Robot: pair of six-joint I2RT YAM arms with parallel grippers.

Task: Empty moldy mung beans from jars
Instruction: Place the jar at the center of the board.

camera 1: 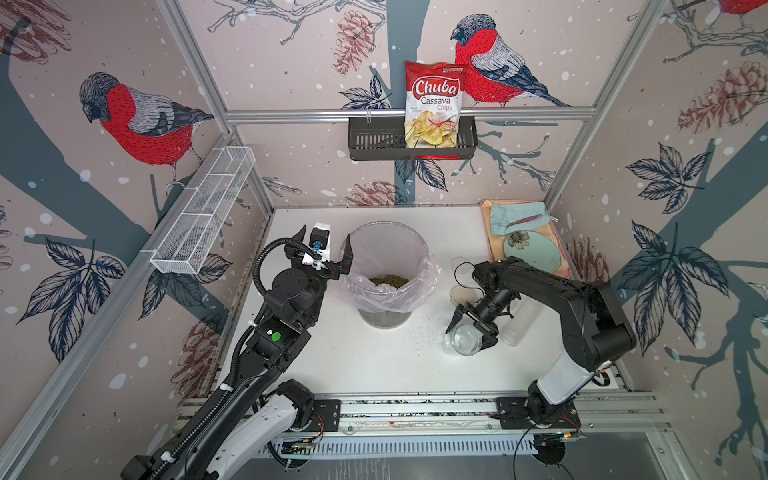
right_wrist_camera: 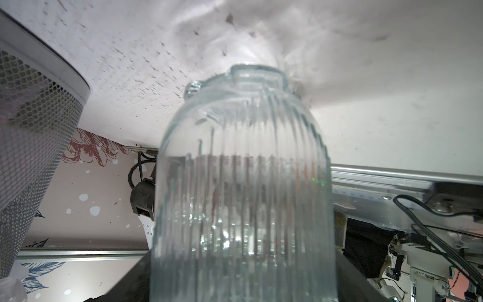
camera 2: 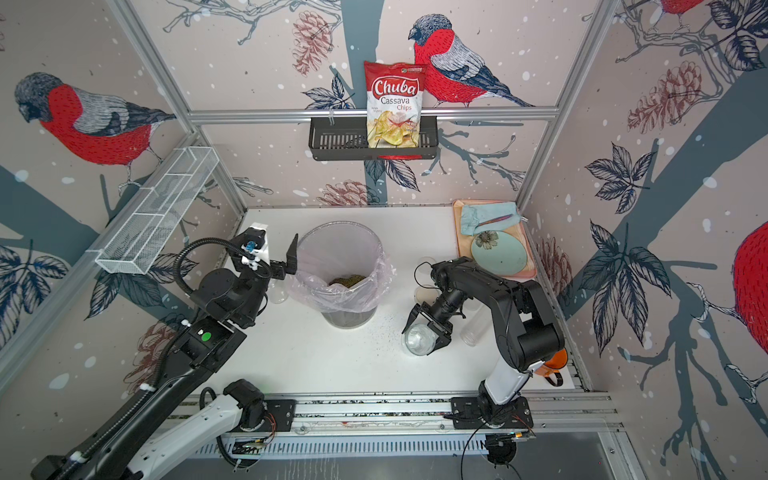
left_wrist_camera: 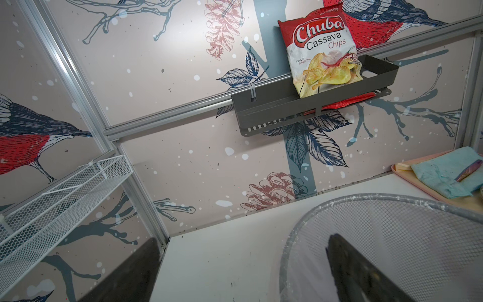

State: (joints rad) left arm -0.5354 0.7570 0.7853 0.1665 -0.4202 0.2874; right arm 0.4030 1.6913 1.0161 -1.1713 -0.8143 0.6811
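The right gripper [camera 1: 470, 332] clamps a slick ribbed clear-glass jar [camera 1: 462, 343] that might slip free; the left gripper [camera 1: 325, 243] gapes apart.

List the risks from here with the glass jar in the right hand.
1. The ribbed glass jar is gripped between the right hand's fingers; smooth glass could slip and drop.
2. A clear tube jar is close beside that arm; a swing may knock it over.
3. The orange mug sits right behind the arm's elbow and could get bumped as it pulls back.
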